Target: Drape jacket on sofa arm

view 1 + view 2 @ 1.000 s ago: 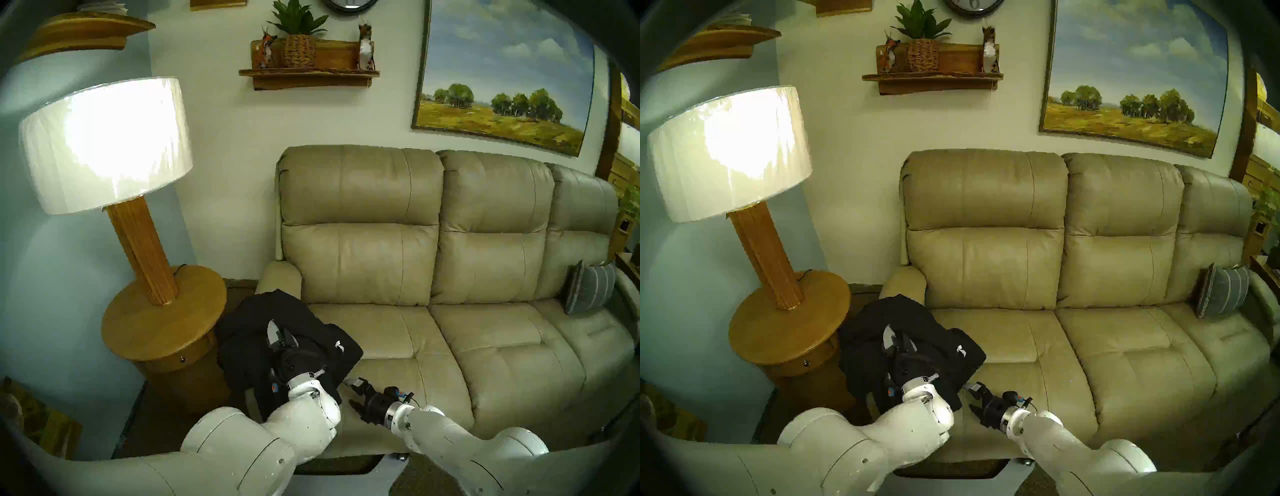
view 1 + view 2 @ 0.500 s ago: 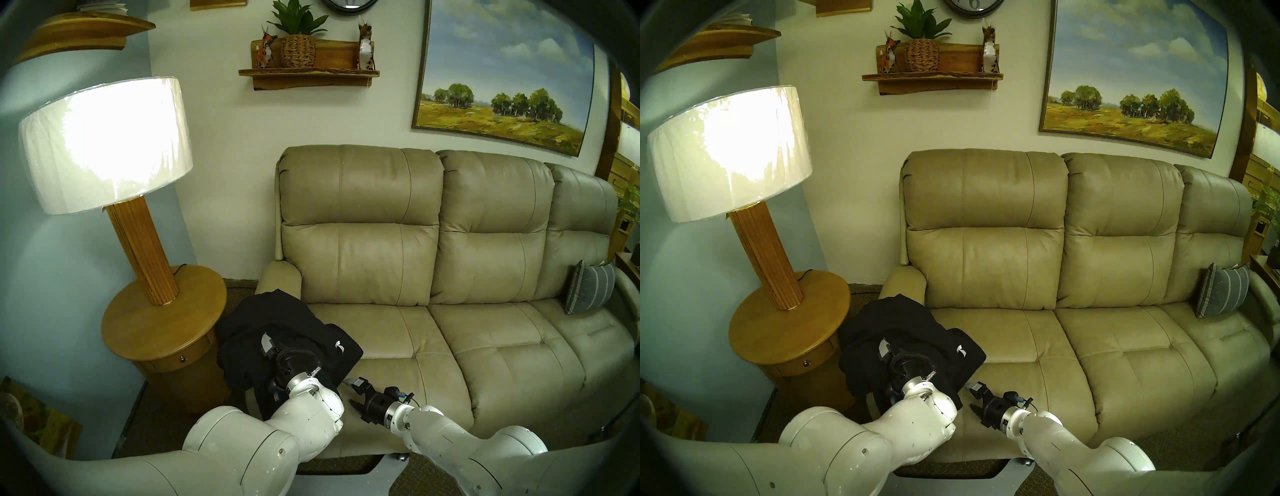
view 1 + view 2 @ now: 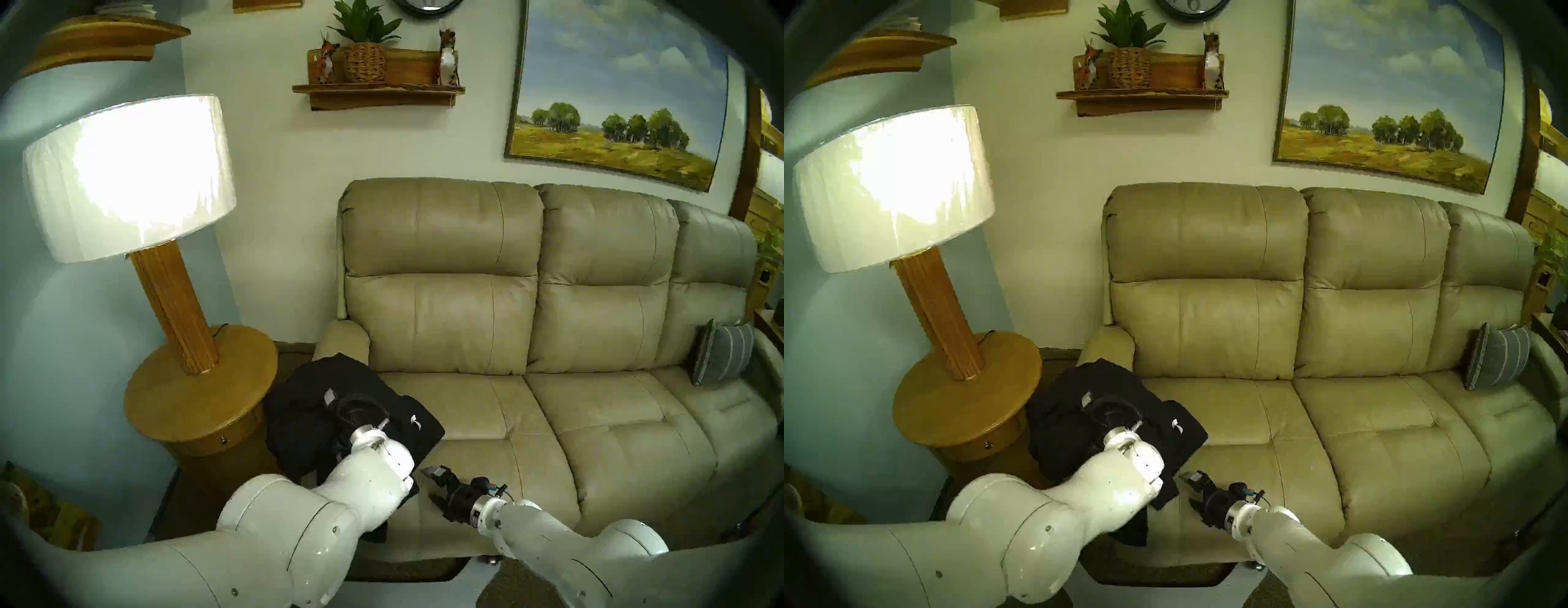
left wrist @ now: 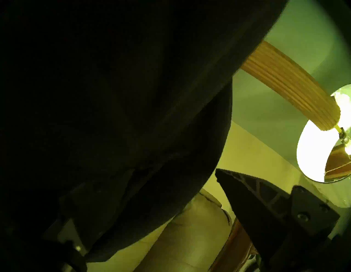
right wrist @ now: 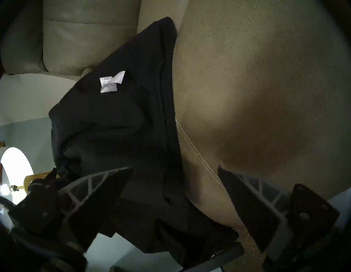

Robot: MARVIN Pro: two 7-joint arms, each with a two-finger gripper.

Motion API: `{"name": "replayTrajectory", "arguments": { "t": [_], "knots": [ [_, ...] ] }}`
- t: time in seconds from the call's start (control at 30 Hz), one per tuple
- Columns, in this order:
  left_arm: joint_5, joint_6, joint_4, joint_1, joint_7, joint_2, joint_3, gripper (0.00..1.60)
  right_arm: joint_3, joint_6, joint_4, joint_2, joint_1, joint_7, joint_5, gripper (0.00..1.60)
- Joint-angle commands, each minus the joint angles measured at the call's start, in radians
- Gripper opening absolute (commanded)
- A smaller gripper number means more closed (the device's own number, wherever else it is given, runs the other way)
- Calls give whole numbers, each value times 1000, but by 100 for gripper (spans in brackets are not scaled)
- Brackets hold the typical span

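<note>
Here, a soft black fabric jacket (image 3: 305,420) lies bunched over the padded beige leather sofa arm (image 3: 341,339), spilling partly onto the seat beside the round wooden side table (image 3: 199,395). The left pincer (image 3: 339,407) is buried in the dark cloth; it is open, not gripping. The right pincer (image 3: 430,484) hovers near the jacket's edge, jaws spread wide and empty.

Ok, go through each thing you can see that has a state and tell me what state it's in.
jacket: draped over the sofa arm, bunched.
left hand: at the jacket; open.
right hand: open, empty, above the seat.
lamp: lit.
striped pillow: leaning upright at the far end.
</note>
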Motion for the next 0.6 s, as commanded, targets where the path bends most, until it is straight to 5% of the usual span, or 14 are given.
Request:
{"name": "replayTrajectory", "arguments": {
  "t": [0.0, 0.33, 0.57],
  "knots": [
    [-9, -15, -74, -114, 129, 88, -14, 160, -3, -2, -4, -5, 19, -2, -4, 160],
    [-33, -48, -89, -188, 345, 157, -45, 160, -9, -9, -3, -15, 20, -8, -10, 160],
    [-47, -76, -81, -236, 475, 145, -53, 160, -14, -13, -1, -15, 20, -10, -15, 160]
  ]
}}
